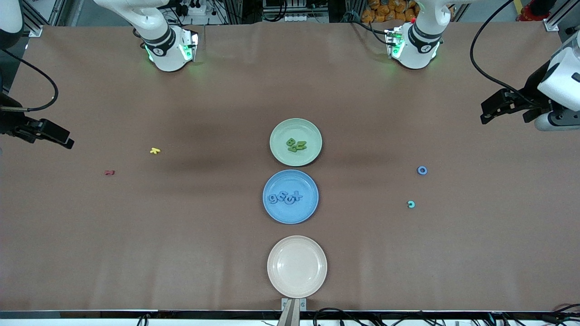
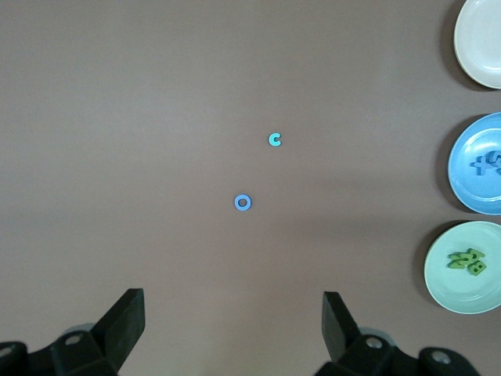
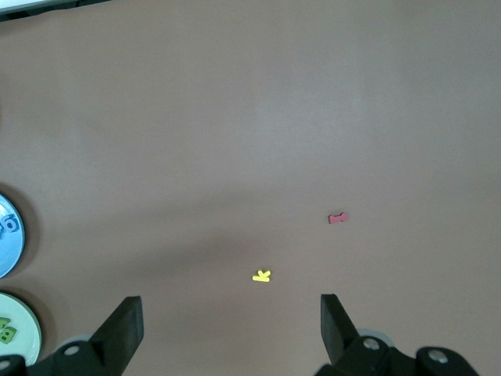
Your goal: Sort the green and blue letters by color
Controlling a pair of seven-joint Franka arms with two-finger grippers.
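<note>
Now: left gripper (image 2: 233, 333) spread wide, empty | right gripper (image 3: 232, 329) likewise

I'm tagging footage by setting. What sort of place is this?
Probably a robotics lab: two arms mounted at a paper-covered table, aluminium framing and cables along its edges, and staged props, a green plate and a blue plate holding small letters.

Plates, stray letters and the brown bench

We see three plates in a column at the frame's centre: green plate (image 1: 312, 131) uppermost, blue plate (image 1: 276, 213) in the middle, cream plate (image 1: 297, 266) lowest. At mid-left of the frame lie a yellow letter (image 1: 155, 151) and, lower, a red letter (image 1: 109, 172) on the bench (image 1: 181, 249).
</note>
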